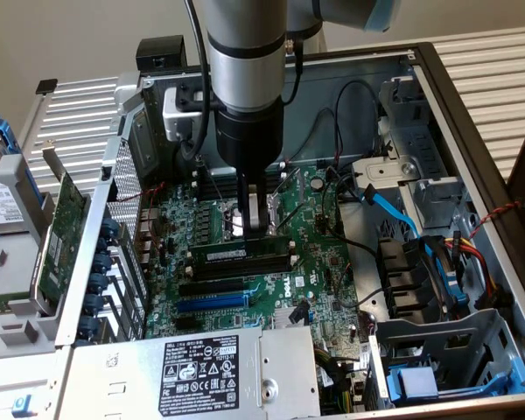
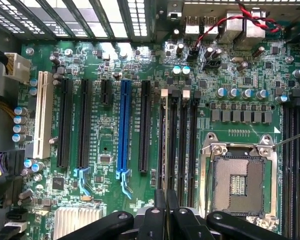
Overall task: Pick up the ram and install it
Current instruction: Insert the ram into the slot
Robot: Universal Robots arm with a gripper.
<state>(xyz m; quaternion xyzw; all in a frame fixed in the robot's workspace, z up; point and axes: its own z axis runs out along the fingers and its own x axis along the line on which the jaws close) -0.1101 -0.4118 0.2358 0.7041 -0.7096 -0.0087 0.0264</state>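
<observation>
Reaching straight down into the open computer case (image 1: 472, 96), the arm (image 1: 245, 52) has its fingers (image 1: 255, 214) closed on the ram (image 1: 241, 254), pinching its upper edge near the middle. The ram stands on its long edge, roughly level, with its white label strip facing the exterior camera. It sits low over the motherboard (image 1: 319, 262), right at the row of black slots just on the near side of the fingers. I cannot tell whether its lower edge is already in a slot or only just above one.

From the wrist view, the fingers (image 2: 160, 210) come together into a narrow tip lined up with the black memory slots (image 2: 182, 140), the ones with white end clips. These run just beside the bare CPU socket (image 2: 237, 182). Further along the board are a blue slot (image 2: 123, 125), several black ones and a white slot (image 2: 41, 115).

In the exterior view, a labelled power supply (image 1: 201, 363) lies along the near side of the case. A green expansion card (image 1: 66, 219) stands outside the case wall on the exterior view's left. A blue cable (image 1: 389, 206) runs across the drive bay area on the right. The case rests on a pale slatted surface (image 1: 490, 52).
</observation>
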